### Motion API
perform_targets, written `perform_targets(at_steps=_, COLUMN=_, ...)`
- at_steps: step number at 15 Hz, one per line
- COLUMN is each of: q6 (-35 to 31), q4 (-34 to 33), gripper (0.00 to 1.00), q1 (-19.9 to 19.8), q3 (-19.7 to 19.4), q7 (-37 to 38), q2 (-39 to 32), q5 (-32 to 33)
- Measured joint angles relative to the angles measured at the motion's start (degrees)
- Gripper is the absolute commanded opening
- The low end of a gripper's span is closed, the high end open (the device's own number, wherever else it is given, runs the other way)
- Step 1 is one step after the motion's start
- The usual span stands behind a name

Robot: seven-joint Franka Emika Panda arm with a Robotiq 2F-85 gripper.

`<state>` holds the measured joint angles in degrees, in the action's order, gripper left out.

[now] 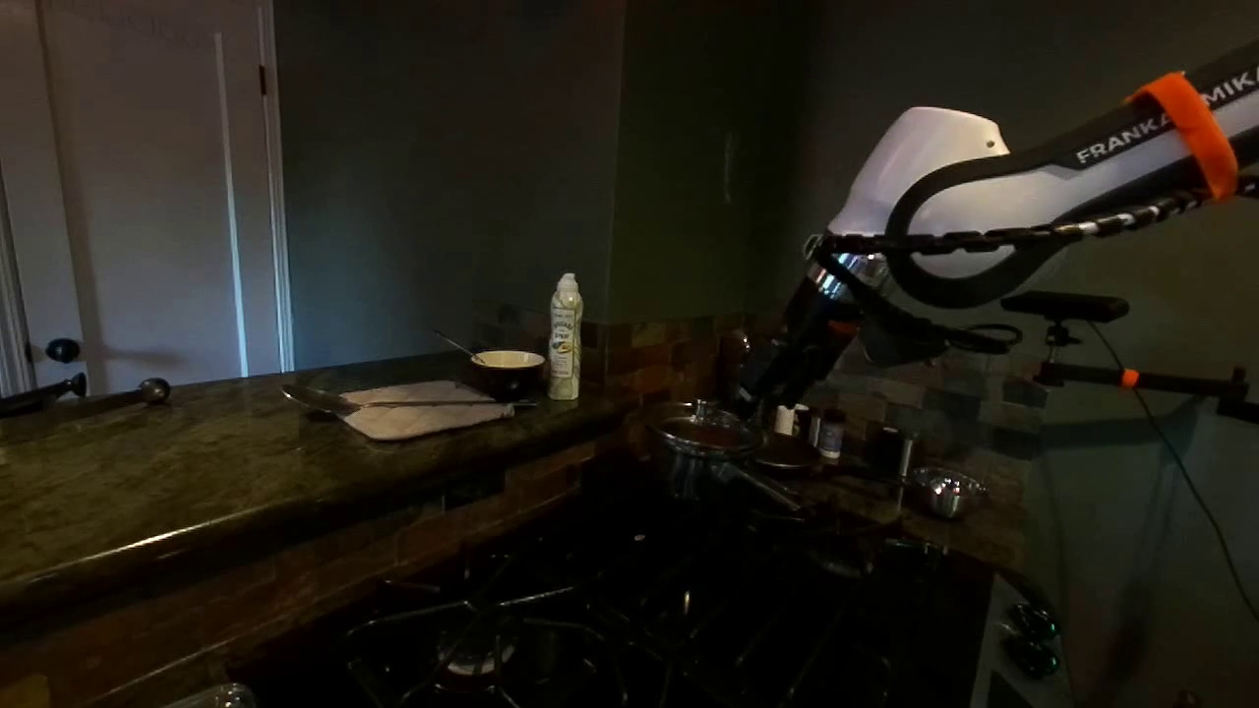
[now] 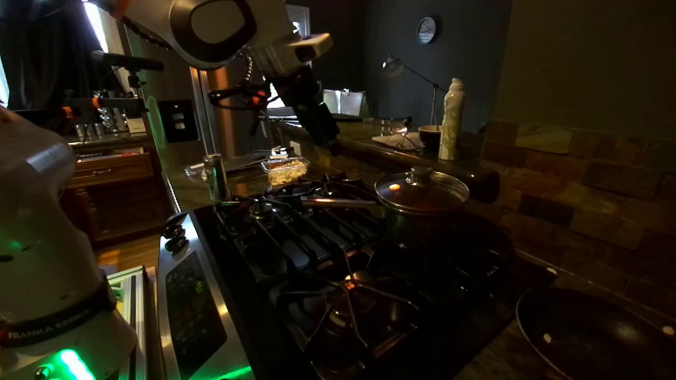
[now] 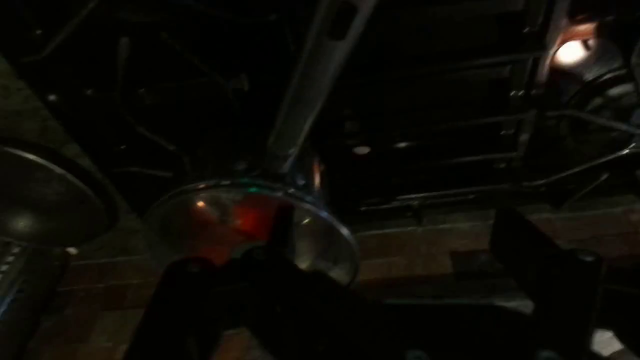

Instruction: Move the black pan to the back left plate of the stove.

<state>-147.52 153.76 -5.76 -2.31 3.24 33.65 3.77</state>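
Observation:
The black pan (image 2: 597, 338) lies on the counter beside the stove in an exterior view, partly cut off. It also shows at the left of the wrist view (image 3: 50, 195), and its dark rim shows behind the pot in an exterior view (image 1: 790, 452). The black stove (image 2: 348, 295) has several burners with grates. A bare burner (image 1: 477, 654) lies at its near end in an exterior view. My gripper (image 2: 334, 148) hangs in the air above the stove, apart from the pan. It also shows in an exterior view (image 1: 745, 401). In the wrist view its fingers (image 3: 395, 220) are spread with nothing between.
A pot with a glass lid (image 2: 422, 195) stands on the stove, its handle sticking out. A raised counter (image 1: 197, 472) holds a spray bottle (image 1: 564, 339), a bowl (image 1: 507, 374) and a cloth (image 1: 423, 418). A metal bowl (image 1: 946, 490) and a food container (image 2: 285, 171) stand beside the stove.

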Motion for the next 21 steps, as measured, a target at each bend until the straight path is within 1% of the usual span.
perform_targets(at_steps=2, q6=-0.6, q4=-0.5, gripper=1.0, q1=-4.9, q3=-1.0, q7=-1.0, q2=0.7, q5=4.1)
perform_targets(at_steps=4, q6=-0.6, q4=-1.0, gripper=1.0, q1=-10.7, q3=-1.0, q7=-0.9, q2=0.4, q5=8.5)
perform_targets(at_steps=5, q6=-0.6, q4=-1.1, gripper=1.0, q1=-12.2, q3=-1.0, q7=-0.9, q2=0.2, q5=9.3)
perform_targets(at_steps=6, q6=-0.6, q4=-1.2, gripper=1.0, q1=-12.7, q3=-1.0, q7=-0.9, q2=0.1, q5=9.6)
perform_targets(at_steps=9, q6=-0.6, q4=-1.3, gripper=1.0, q1=-12.7, q3=-0.5, q7=-0.8, q2=-0.1, q5=9.8)
perform_targets(at_steps=12, q6=-0.6, q4=-2.6, gripper=1.0, q1=-13.6, q3=-1.8, q7=0.1, q2=-1.0, q5=9.7)
perform_targets(at_steps=13, q6=-0.6, q4=-3.7, gripper=1.0, q1=-14.4, q3=-3.2, q7=-0.6, q2=-2.2, q5=9.7)
perform_targets(at_steps=14, q6=-0.5, q4=-5.2, gripper=1.0, q1=-15.0, q3=-5.6, q7=-2.6, q2=-3.9, q5=9.7)
perform_targets(at_steps=18, q6=-0.5, q4=-12.2, gripper=1.0, q1=-15.3, q3=-16.7, q7=-14.0, q2=-13.3, q5=9.5)
perform_targets(at_steps=20, q6=-0.5, q4=-16.0, gripper=1.0, q1=-15.3, q3=-20.1, q7=-18.3, q2=-18.7, q5=9.3)
perform_targets(at_steps=21, q6=-0.5, q4=-17.7, gripper=1.0, q1=-15.2, q3=-20.9, q7=-19.2, q2=-21.4, q5=8.9)
